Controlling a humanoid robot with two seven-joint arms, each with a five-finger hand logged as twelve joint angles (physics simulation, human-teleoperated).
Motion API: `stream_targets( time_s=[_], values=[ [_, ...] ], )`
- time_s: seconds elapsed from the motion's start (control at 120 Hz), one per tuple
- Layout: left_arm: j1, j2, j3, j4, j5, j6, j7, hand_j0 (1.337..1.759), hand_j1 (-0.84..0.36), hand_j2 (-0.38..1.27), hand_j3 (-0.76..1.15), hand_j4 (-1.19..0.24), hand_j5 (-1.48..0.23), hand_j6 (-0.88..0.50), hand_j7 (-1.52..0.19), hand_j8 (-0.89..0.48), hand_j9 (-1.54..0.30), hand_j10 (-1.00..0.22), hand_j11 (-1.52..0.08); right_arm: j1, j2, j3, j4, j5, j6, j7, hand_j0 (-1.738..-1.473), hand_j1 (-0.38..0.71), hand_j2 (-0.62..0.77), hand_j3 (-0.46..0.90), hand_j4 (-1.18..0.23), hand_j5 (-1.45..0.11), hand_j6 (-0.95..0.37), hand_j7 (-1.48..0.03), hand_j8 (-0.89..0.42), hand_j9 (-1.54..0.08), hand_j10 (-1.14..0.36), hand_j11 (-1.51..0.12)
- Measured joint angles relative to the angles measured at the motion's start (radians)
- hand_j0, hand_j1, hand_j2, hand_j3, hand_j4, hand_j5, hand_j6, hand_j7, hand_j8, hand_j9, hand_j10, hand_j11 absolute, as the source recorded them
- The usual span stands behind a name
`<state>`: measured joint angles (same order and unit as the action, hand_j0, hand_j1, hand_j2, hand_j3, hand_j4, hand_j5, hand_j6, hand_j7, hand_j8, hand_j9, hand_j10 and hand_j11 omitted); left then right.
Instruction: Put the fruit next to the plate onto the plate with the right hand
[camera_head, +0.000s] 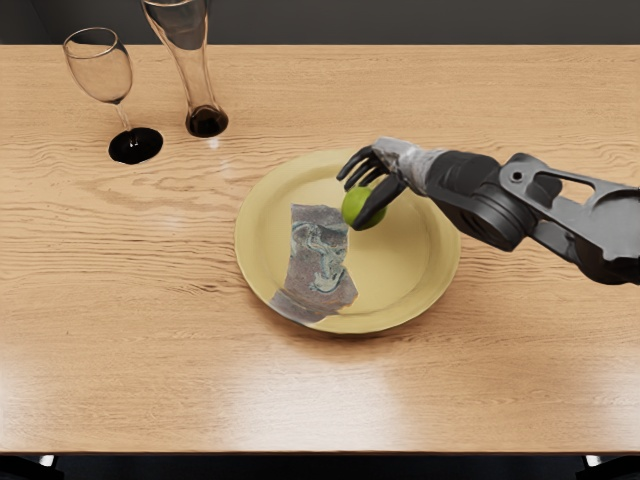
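Observation:
A small green fruit (355, 205) is over the inside of the yellow plate (415, 270), near its upper middle. My right hand (368, 188) reaches in from the right and its dark fingers (372, 205) curl around the fruit. Whether the fruit rests on the plate or hangs just above it, I cannot tell. A grey, crumpled object (318, 260) lies on the plate's left half, its lower end reaching the rim. The left arm does not show.
A wine glass (105, 75) stands at the far left of the wooden table (120, 300). A tall glass (192, 60) stands beside it, behind the plate.

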<state>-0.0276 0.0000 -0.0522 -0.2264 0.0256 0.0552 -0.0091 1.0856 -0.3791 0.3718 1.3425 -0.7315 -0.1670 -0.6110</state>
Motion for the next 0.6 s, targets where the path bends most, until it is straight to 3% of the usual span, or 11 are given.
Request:
stream_targets(
  time_s=[0.125, 0.275, 0.4, 0.483, 0.6],
  values=[
    [0.0, 0.0, 0.0, 0.0, 0.0, 0.0, 0.0, 1.658, 0.35, 0.0, 0.0, 0.0, 0.0, 0.0, 0.0, 0.0, 0.0, 0.0, 0.0, 0.001, -0.007, 0.039, 0.001, -0.001, 0.032, 0.0, -1.658, -0.06, 0.18, 0.0, -0.31, -0.44, -0.28, -0.42, -0.18, -0.43, -0.2, -0.42],
    [-0.001, 0.0, 0.0, 0.0, 0.0, 0.0, 0.0, 1.658, 0.35, 0.0, 0.0, 0.0, 0.0, 0.0, 0.0, 0.0, 0.0, 0.0, 0.0, -0.042, -0.039, 0.255, 0.023, 0.089, 0.354, 0.0, -1.658, -0.19, 0.08, 0.0, -0.17, -0.23, -0.15, -0.22, -0.1, -0.23, -0.11, -0.22],
    [0.0, 0.0, 0.0, 0.001, 0.0, 0.0, 0.0, 1.658, 0.35, 0.0, 0.0, 0.0, 0.0, 0.0, 0.0, 0.0, 0.0, 0.0, 0.0, -0.184, -0.062, 0.49, 0.029, 0.303, 0.645, 0.0, -1.658, -0.25, 0.04, 0.0, -0.1, -0.14, -0.1, -0.14, -0.07, -0.14, -0.07, -0.14],
    [-0.001, 0.0, 0.0, 0.0, -0.001, 0.0, 0.0, 1.658, 0.35, 0.0, 0.0, 0.0, 0.0, 0.0, 0.0, 0.0, 0.0, 0.0, 0.0, -0.33, -0.098, 0.635, 0.03, 0.433, 0.718, 0.0, -1.658, -0.27, 0.03, 0.0, -0.08, -0.11, -0.07, -0.1, -0.06, -0.11, -0.06, -0.1],
    [0.002, 0.0, 0.001, 0.0, -0.001, -0.001, 0.0, 1.658, 0.35, 0.0, 0.0, 0.0, 0.0, 0.0, 0.0, 0.0, 0.0, 0.0, 0.0, -0.517, -0.134, 0.808, 0.026, 0.507, 0.758, 0.0, -1.658, -0.29, 0.01, 0.0, -0.06, -0.08, -0.05, -0.07, -0.04, -0.08, -0.04, -0.07]
  ],
)
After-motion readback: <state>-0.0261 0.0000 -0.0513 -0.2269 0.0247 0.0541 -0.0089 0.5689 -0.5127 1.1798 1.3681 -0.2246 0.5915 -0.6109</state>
